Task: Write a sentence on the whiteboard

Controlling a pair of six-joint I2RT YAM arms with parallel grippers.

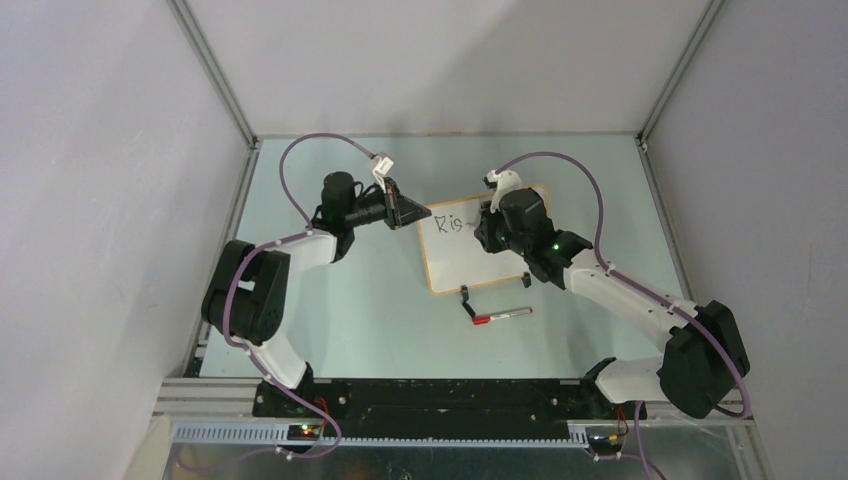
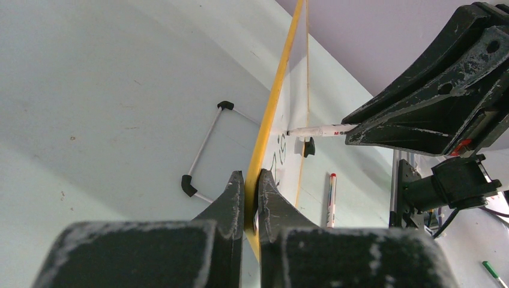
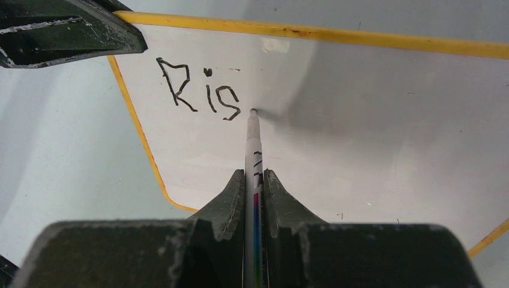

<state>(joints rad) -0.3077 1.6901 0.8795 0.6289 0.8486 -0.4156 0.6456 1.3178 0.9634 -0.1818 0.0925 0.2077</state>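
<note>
Pale green counter [image 1: 340,300], plain grey walls [image 1: 100,150] around it, aluminium posts [image 1: 215,70] in the back corners.

Clutter is light:
- Spare marker [image 1: 502,315] with a red cap lies on the counter just in front of the whiteboard [image 1: 465,262], not touching it.
- Green pen [image 2: 495,273] is at the corner of the left wrist view, well off to the side.
- Thin white U-shaped rod [image 2: 204,150] with black corner pieces sits beside the board's frame. Can't tell what it's attached to.
- Purple cables [image 1: 300,160] loop over both arms, clear of the board.

From above, the right arm's wrist covers the board's upper right area, so that part is hidden in the top view.

Whiteboard is mid-counter between the arms, turned slightly off square. Left tool [image 2: 252,180] is pinched onto the frame at the board's upper left edge. Right tool [image 3: 254,177] is squeezed on a white marker [image 3: 252,150]. The barrel sticks out between the fingers and the black tip touches the board just right of the "s".

The sentence [image 3: 198,93] reads only "Ris", near the board's upper left. Black strokes, uneven, with an angular R and a dot over the i.

Board face is glossy white and carries a soft grey shadow by the tip. Frame is thin, yellow-orange, with rounded corners. Two small black clip feet [image 1: 465,293] sit on the near edge. Tool fingers are black, wedge-shaped, and scuffed whitish along the edges.
</note>
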